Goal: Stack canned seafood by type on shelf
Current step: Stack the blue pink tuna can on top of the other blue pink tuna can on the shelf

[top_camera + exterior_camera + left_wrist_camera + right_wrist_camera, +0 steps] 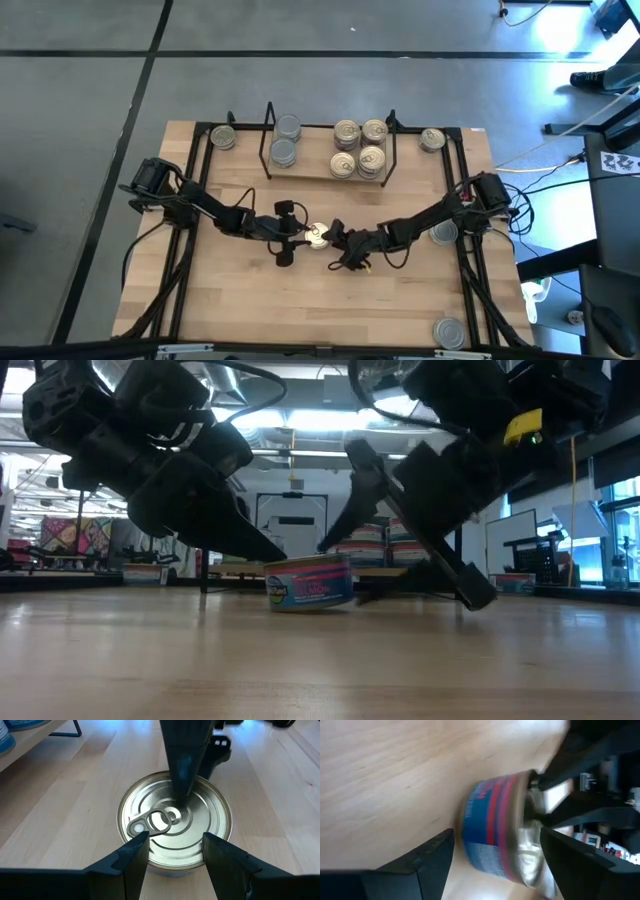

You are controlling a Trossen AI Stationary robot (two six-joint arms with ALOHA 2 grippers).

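One tin (317,236) with a pull-ring lid (172,820) and a blue-and-red label (310,582) stands upright on its base in the middle of the table, between my two grippers. My left gripper (172,840) is open and slants down over the tin's left side (275,552). My right gripper (495,840) is open and turned on its side, with the tin between its fingers (335,238). The shelf (320,177) stands at the far edge. It holds stacked silver tins (285,142) on the left and gold-lidded tins (360,148) on the right. My left gripper has its fingertips (137,842) over the lid's edge nearest it; I cannot tell whether they touch the lid. My right gripper slants down from the table's right. One finger (182,765) reaches over the lid to its middle and the other is low beside the tin (470,592). I cannot tell whether either touches.
Loose tins lie at the far left corner (222,137), the far right corner (432,139), by the right arm (443,233) and near the near right corner (450,333). Black frame rails (195,180) run along both sides of the table.
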